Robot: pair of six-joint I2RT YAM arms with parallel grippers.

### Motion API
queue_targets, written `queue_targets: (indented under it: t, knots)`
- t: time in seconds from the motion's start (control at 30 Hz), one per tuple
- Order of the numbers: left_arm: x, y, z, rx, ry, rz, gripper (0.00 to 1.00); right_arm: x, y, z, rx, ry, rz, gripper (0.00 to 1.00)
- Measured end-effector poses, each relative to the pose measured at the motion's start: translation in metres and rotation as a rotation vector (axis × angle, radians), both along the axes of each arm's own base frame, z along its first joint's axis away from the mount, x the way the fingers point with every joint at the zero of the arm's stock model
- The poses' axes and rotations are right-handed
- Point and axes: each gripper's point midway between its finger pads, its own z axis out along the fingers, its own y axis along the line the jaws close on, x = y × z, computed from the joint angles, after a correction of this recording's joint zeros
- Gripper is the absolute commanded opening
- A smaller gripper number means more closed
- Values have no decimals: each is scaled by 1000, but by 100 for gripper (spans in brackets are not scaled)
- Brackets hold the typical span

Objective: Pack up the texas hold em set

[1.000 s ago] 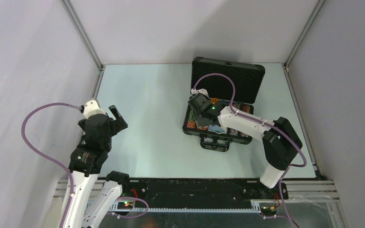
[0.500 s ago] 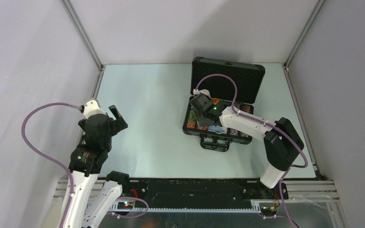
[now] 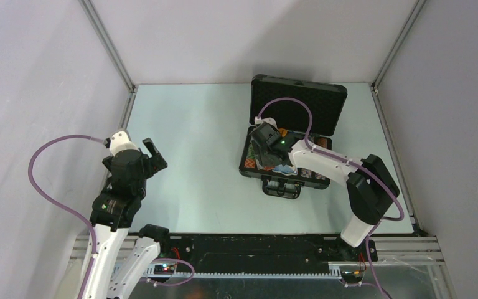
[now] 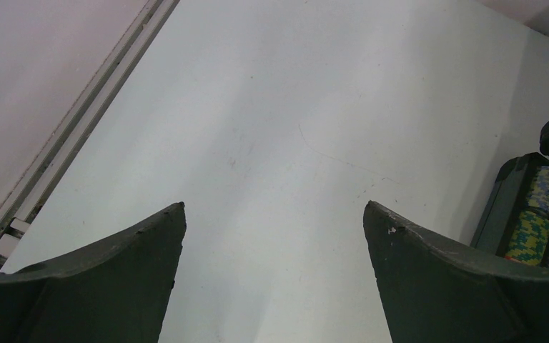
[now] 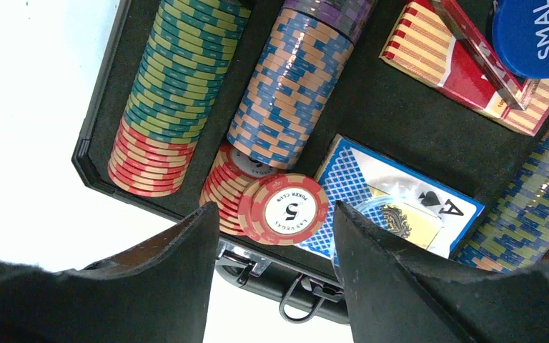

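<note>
The black case (image 3: 249,169) lies open at the back right of the table, its foam-lined lid (image 3: 299,106) standing up behind it. My right gripper (image 3: 266,146) hovers over its left end. In the right wrist view the right gripper (image 5: 277,209) is open. A red-white "5" chip (image 5: 284,209) lies loose between the fingertips, touching neither, and leans on a short red stack (image 5: 223,187). Multicoloured chip rows (image 5: 179,86) fill the tray. My left gripper (image 3: 152,152) is open and empty, far to the left.
A blue card box (image 5: 393,207), a red-striped card box (image 5: 457,64) and a blue round disc (image 5: 540,32) lie in the tray. The case's latch and handle (image 5: 293,300) sit at its front wall. The left wrist view shows bare table and the case's edge (image 4: 500,207).
The right gripper's jaws have spread wider over the case's left end and the red-white chip now lies free. The left arm has not moved.
</note>
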Motion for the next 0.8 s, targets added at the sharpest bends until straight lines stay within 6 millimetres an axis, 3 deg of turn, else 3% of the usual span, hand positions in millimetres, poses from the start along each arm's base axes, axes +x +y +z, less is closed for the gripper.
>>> queue_targets:
  t: [0.37, 0.7, 0.8]
  knots:
    - [0, 0, 0, 0, 0, 0, 98, 0, 0, 5, 2, -10, 13, 55]
    - [0, 0, 0, 0, 0, 0, 98, -3, 3, 4, -1, -10, 23, 54]
    - [0, 0, 0, 0, -1, 0, 98, -3, 3, 4, 0, -9, 24, 59]
